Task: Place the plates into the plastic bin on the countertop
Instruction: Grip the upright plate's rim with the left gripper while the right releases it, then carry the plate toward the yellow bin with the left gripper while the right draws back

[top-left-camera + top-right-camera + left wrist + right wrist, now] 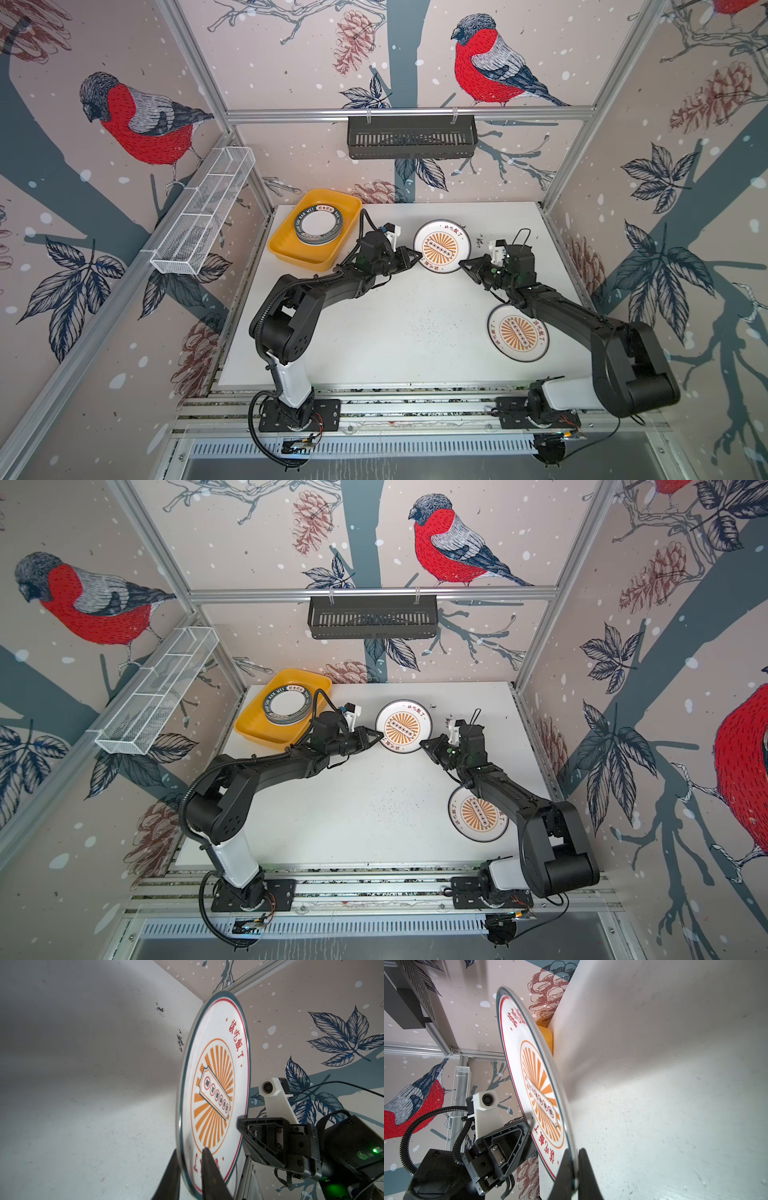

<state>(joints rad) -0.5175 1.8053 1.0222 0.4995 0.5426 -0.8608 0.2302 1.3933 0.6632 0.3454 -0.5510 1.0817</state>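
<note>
A white plate with an orange sunburst (441, 246) (404, 726) hangs a little above the countertop (395, 332), held by my right gripper at one edge. My left gripper (417, 259) (190, 1150) is closing on its left rim, one finger above and one below. My right gripper (463, 264) (574, 1149) is shut on its right rim. In the wrist views the plate (214, 1088) (533, 1076) fills the middle. A second sunburst plate (518, 333) (478, 812) lies flat, partly under the right arm. Green-rimmed plates (318, 224) are stacked in the yellow plastic bin (291, 249) (257, 729).
A black slatted basket (411, 137) hangs on the back rail. A white wire-mesh basket (203, 212) hangs on the left wall. The bin sits at the countertop's back left corner, just left of the left wrist. Aluminium rails frame the table.
</note>
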